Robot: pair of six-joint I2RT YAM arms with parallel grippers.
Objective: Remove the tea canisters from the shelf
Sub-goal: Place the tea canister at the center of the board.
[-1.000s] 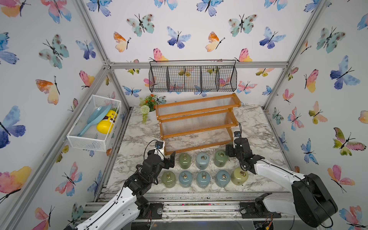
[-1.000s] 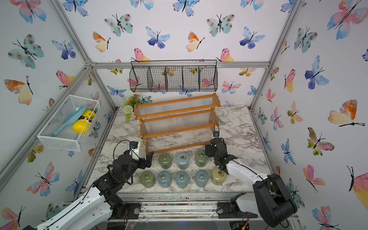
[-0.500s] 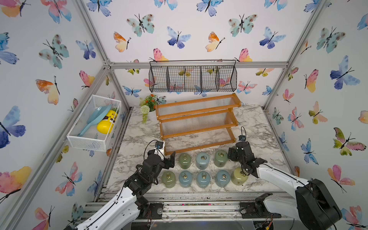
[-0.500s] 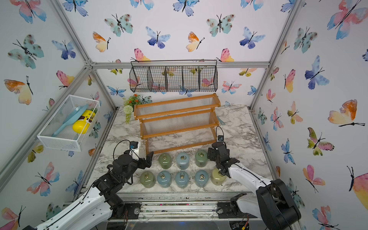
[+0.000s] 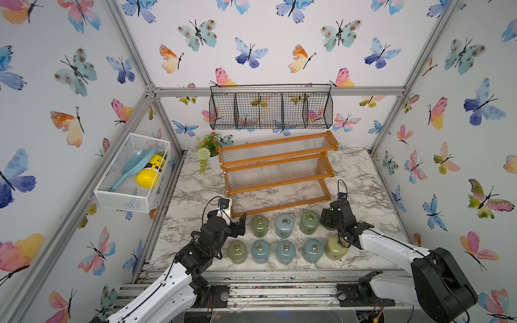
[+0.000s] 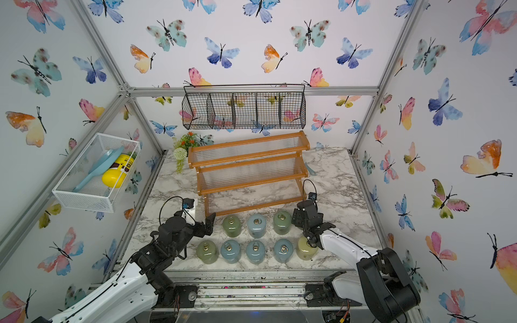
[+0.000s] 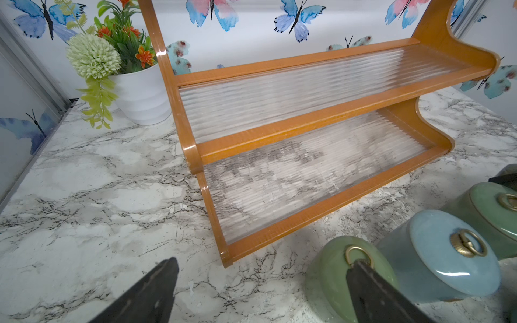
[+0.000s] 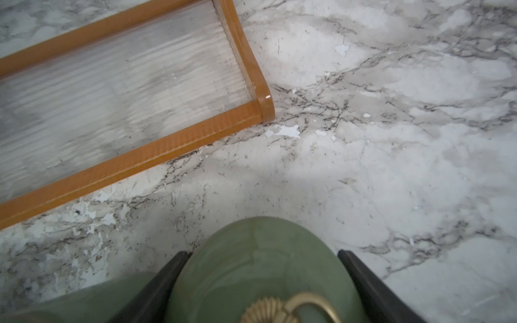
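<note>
The shelf (image 5: 277,179) (image 6: 249,173) stands empty on the marble table, its lower tiers also in the left wrist view (image 7: 307,112) and a corner in the right wrist view (image 8: 140,156). Tea canisters stand in two rows in front of it: green (image 5: 258,225), blue (image 5: 284,225) and green (image 5: 309,222) behind, then green (image 5: 237,251), three blue and a pale yellow one (image 5: 335,247). My right gripper (image 5: 328,223) (image 8: 262,254) is shut on a green canister (image 8: 260,279) at the back row's right end. My left gripper (image 5: 237,223) (image 7: 260,279) stands open by the shelf's front left corner.
A white pot of artificial flowers (image 5: 208,148) stands left of the shelf. A black wire basket (image 5: 271,110) hangs on the back wall. A white mesh basket (image 5: 131,173) on the left wall holds a blue scoop and a yellow bottle.
My right gripper has come forward and down from the shelf's right end with the green canister, to the end of the back row. The left arm has not moved.
</note>
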